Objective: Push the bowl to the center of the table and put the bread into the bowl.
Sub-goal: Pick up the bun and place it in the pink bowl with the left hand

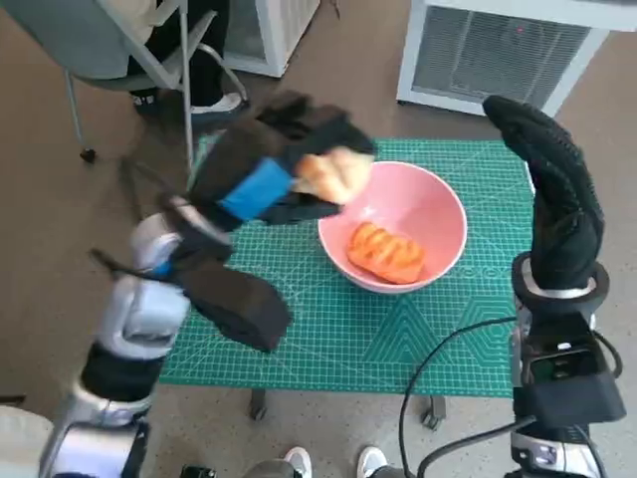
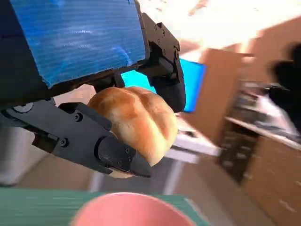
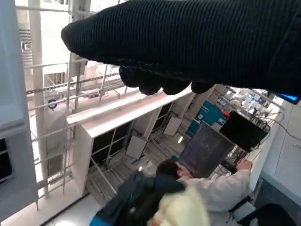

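A pink bowl (image 1: 435, 204) sits on the green cutting mat (image 1: 328, 319), right of the mat's middle, with a glazed orange-brown pastry (image 1: 386, 252) lying inside it. My left hand (image 1: 274, 169) holds a pale round bread roll (image 1: 333, 174) in the air just over the bowl's left rim. In the left wrist view the black fingers (image 2: 101, 143) wrap the roll (image 2: 136, 120), and the pink bowl's rim (image 2: 131, 209) shows below. My right hand (image 1: 552, 184) is raised upright by the mat's right edge, holding nothing, its fingers straight.
A white slatted cabinet (image 1: 498, 45) stands beyond the table. A grey chair (image 1: 129, 45) and a person's legs are at the far left. Black cables (image 1: 438, 378) hang off the front right. Shoes (image 1: 328, 463) show below the table. The right wrist view shows a seated person (image 3: 197, 190).
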Controlling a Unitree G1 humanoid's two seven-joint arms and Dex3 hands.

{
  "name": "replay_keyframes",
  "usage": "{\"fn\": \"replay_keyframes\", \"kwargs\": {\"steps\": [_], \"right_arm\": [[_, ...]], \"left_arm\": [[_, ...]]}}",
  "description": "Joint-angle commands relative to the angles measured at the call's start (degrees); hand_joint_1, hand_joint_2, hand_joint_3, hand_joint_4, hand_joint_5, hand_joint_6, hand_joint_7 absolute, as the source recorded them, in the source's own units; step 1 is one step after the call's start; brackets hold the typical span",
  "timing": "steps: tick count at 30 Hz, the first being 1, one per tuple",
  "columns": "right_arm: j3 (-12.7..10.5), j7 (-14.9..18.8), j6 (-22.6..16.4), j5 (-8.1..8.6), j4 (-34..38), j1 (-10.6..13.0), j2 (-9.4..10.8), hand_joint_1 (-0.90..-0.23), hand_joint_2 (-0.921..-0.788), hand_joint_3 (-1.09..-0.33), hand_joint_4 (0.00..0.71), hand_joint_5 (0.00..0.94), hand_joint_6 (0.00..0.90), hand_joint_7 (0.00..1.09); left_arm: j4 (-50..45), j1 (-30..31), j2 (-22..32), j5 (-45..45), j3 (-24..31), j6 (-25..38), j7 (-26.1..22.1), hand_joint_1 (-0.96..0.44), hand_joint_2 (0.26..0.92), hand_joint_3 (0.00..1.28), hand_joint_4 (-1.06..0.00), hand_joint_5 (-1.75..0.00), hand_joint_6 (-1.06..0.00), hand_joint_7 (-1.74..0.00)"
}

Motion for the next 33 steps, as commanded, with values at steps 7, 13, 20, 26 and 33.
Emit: {"fn": "replay_keyframes", "kwargs": {"steps": [7,13,20,26,33], "right_arm": [[0.4,-0.3,0.8,-1.25,0.7,-0.2,0.2,-0.568,-0.921,-0.751,0.319,0.001,-0.001,0.67],[0.1,-0.2,1.4,-1.25,-0.6,0.5,-0.1,-0.571,-0.921,-0.751,0.32,0.002,-0.001,0.67],[-0.4,-0.4,3.2,-1.69,-3.4,1.6,-0.3,-0.566,-0.921,-0.75,0.321,0.002,-0.001,0.66],[-0.9,-0.4,4.7,-1.72,-5.5,2.6,-0.7,-0.569,-0.921,-0.748,0.322,0.002,-0.001,0.65],[-1.2,-0.2,6.0,-1.42,-7.8,3.5,-0.8,-0.574,-0.921,-0.745,0.327,0.004,-0.001,0.64]], "left_arm": [[20.6,-10.7,-8.5,0.9,-6.7,-5.8,0.0,0.0,0.921,0.16,-0.57,-1.31,-0.53,-1.24],[30.6,-15.6,-9.4,5.4,-11.7,-7.7,-1.9,-0.15,0.915,0.23,-0.31,-0.58,-0.29,-1.0],[37.2,-19.8,-10.4,6.1,-14.3,-7.9,-7.4,-0.27,0.921,0.11,-0.12,-0.04,-0.17,-0.22],[40.3,-20.3,-11.5,6.0,-14.4,-8.7,-6.9,-0.33,0.921,0.11,-0.09,0.0,-0.16,-0.15],[42.8,-20.3,-12.2,3.8,-12.8,-9.5,-7.1,-0.35,0.921,0.11,-0.09,0.0,-0.17,-0.13]]}}
